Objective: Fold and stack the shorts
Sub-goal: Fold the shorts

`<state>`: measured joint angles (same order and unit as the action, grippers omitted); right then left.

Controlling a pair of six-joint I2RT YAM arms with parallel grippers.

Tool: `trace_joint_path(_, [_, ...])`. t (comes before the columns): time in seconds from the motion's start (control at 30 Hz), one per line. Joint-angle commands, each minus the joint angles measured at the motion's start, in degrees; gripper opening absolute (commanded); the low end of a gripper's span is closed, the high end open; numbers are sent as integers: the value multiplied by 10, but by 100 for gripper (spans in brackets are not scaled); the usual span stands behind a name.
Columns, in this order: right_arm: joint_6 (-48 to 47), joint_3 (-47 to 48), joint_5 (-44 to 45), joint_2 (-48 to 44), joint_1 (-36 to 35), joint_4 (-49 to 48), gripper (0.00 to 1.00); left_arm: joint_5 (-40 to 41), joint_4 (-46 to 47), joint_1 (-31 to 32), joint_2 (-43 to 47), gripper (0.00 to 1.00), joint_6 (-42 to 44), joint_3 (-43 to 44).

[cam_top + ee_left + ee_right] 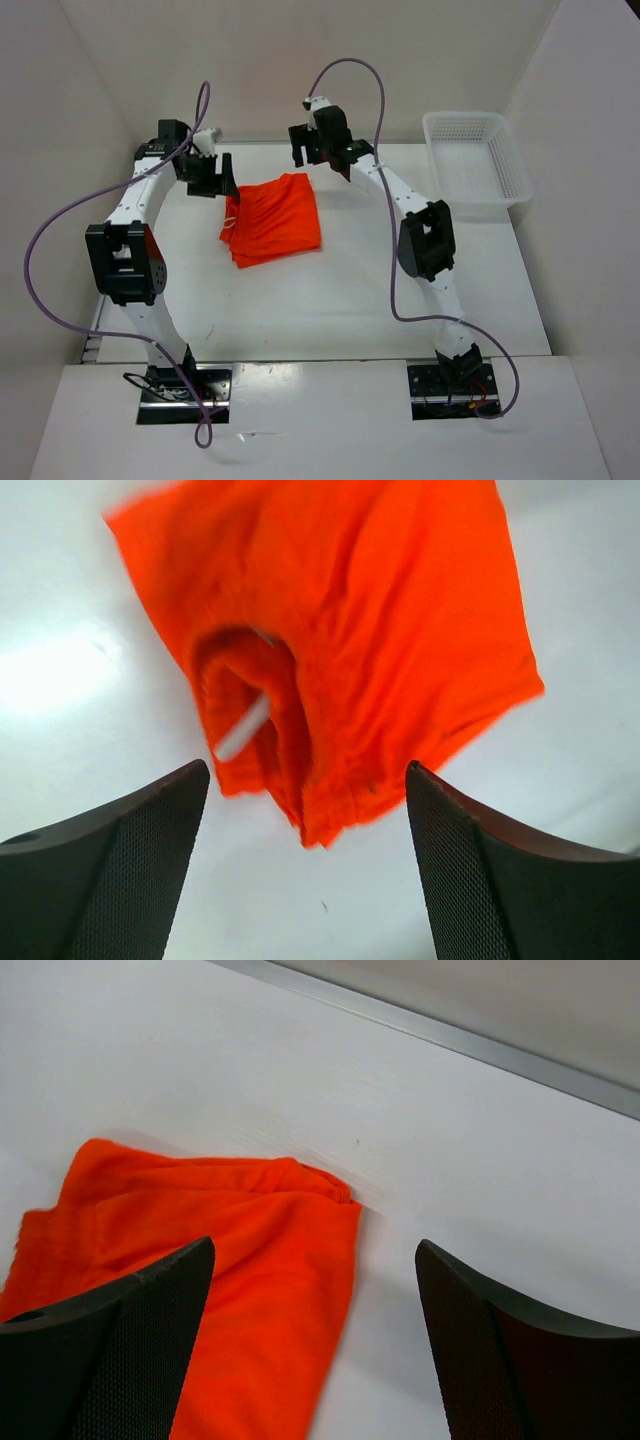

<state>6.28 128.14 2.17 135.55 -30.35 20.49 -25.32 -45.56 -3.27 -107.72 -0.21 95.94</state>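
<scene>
The orange shorts [272, 218] lie folded in layers on the white table, left of centre. A white drawstring [242, 730] shows at the waistband in the left wrist view. My left gripper [218, 177] hovers just off the shorts' upper left corner, open, with nothing between its fingers [120, 870]. My right gripper [322, 152] hangs beyond the shorts' far right corner [320, 1185], also open and empty. In the right wrist view the folded edge of the shorts [250, 1300] runs under the left finger. The left wrist view shows the shorts [360, 630] above the bare table.
A white mesh basket [476, 152] stands at the table's far right corner. Walls close the table in at the back and both sides. Purple cables loop from both arms. Bare table [330, 300] lies between the shorts and the arm bases.
</scene>
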Motion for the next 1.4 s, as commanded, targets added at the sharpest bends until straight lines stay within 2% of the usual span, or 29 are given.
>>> trace_joint_path(0.0, [-54,-57,-25,-89,-8,-3,86,25,71,-2,-32,87,2,31])
trace_joint_path(0.17, [-129,-178,-119,-148,-8,35,85,25,76,10,-129,87,2,93])
trace_joint_path(0.27, [-162,-237,-143,-169,-8,40,78,14,76,25,-160,87,2,107])
trace_joint_path(0.33, [-169,-265,-143,-182,-14,46,69,14,76,30,-179,87,2,114])
trace_joint_path(0.43, [-174,-278,-143,-182,-21,46,60,14,76,30,-189,71,2,114])
trace_joint_path(0.47, [-174,-279,-143,-182,-27,46,59,30,76,30,-189,55,2,114])
trace_joint_path(0.53, [-174,-279,-143,-182,-27,46,58,47,82,30,-189,39,2,114])
trace_joint_path(0.6, [-174,-279,-138,-177,-32,46,58,60,100,22,-181,19,2,109])
trace_joint_path(0.63, [-174,-279,-138,-177,-32,46,58,60,107,17,-174,14,2,108])
trace_joint_path(0.73, [-174,-279,-138,-177,-32,46,58,66,124,9,-166,14,2,108])
trace_joint_path(0.8, [-174,-284,-138,-177,-32,46,58,75,131,4,-161,19,2,103])
trace_joint_path(0.9, [-169,-284,-138,-177,-32,46,58,75,137,4,-166,35,2,103])
trace_joint_path(0.93, [-169,-284,-133,-177,-32,46,58,75,137,4,-174,37,2,103])
trace_joint_path(1.13, [-153,-284,-80,-190,-32,23,67,90,166,4,-206,40,2,133])
trace_joint_path(1.27, [-148,-309,-53,-224,-32,17,67,95,157,4,-260,40,2,221])
trace_joint_path(1.37, [-154,-340,-39,-247,-32,17,67,95,109,4,-320,41,2,320])
